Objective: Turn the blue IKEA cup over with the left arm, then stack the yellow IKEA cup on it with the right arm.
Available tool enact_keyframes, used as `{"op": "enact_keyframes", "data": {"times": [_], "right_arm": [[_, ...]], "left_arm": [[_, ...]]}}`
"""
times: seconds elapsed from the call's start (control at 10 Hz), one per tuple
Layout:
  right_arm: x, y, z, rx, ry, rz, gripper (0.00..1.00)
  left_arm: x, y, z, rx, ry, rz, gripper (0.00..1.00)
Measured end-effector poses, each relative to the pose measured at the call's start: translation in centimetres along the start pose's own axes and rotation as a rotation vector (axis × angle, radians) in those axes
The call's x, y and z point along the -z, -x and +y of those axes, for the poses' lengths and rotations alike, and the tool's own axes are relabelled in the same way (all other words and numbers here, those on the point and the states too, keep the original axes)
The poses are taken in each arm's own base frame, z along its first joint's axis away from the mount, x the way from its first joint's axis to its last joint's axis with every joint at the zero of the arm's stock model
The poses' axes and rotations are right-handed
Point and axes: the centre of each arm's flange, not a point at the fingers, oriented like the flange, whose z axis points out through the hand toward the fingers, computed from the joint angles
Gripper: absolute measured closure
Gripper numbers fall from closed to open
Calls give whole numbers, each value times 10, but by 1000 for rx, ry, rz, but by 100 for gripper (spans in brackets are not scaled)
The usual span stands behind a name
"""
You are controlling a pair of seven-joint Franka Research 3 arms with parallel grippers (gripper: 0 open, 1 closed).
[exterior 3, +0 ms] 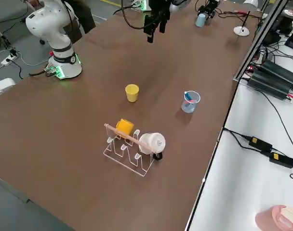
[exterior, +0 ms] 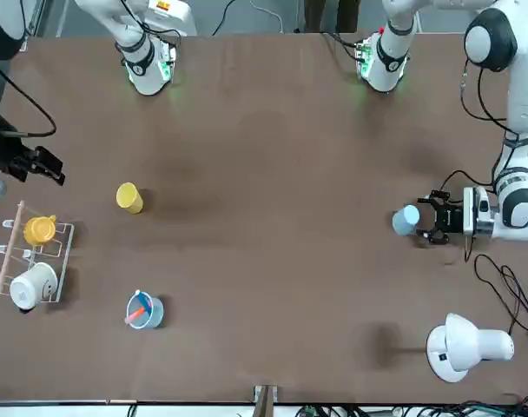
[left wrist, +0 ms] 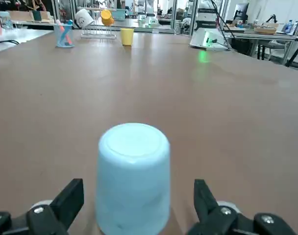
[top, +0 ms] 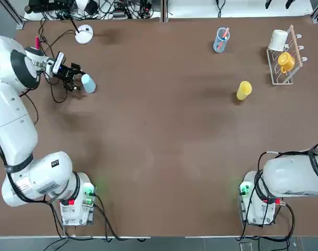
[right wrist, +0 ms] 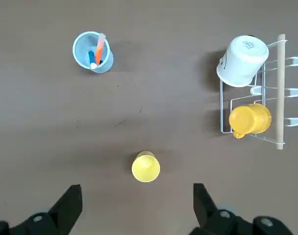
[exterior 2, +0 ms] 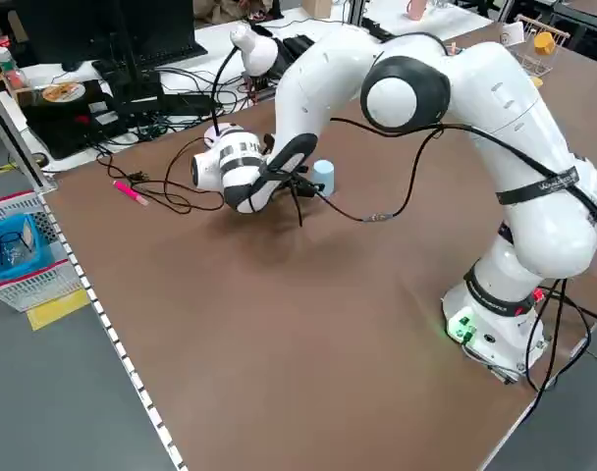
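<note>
Left gripper [left wrist: 134, 205] is wide open, held level, with the blue cup [left wrist: 134, 177] standing upright just ahead of its fingertips, bottom up, not grabbed yet.

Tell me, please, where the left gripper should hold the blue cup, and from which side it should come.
Grip the blue IKEA cup across its side wall, coming level from the side. It stands closed end up, and the open left gripper has yet to move forward around it.
</note>
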Motion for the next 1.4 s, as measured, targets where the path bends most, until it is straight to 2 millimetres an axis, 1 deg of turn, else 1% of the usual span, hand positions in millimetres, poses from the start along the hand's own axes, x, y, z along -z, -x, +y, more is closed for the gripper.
{"op": "enact_keyframes", "data": {"times": [0.3,0.4,0.7,0.9,1.0,1.1,1.2,1.4], "right_arm": [[-9,0,-6,11,1,-17,0],[-17,-3,-7,13,2,-29,0],[-50,-21,-11,17,-1,-35,0],[-64,-27,-13,20,-3,-32,0],[-72,-25,-13,21,-2,-37,0],[-79,-18,-14,22,-1,-33,0],[-84,-8,-14,24,-1,-21,0],[-95,21,-13,27,2,3,0]], "left_arm": [[-8,8,-3,-2,-7,-16,1],[-10,10,-3,-3,-5,-12,1],[-35,12,-9,-9,19,20,1],[-48,13,-11,-7,37,30,2],[-53,14,-11,-5,42,33,3],[-55,14,-11,-4,43,34,4],[-54,14,-11,-4,42,33,7],[-54,15,-11,-3,40,30,19]]}}
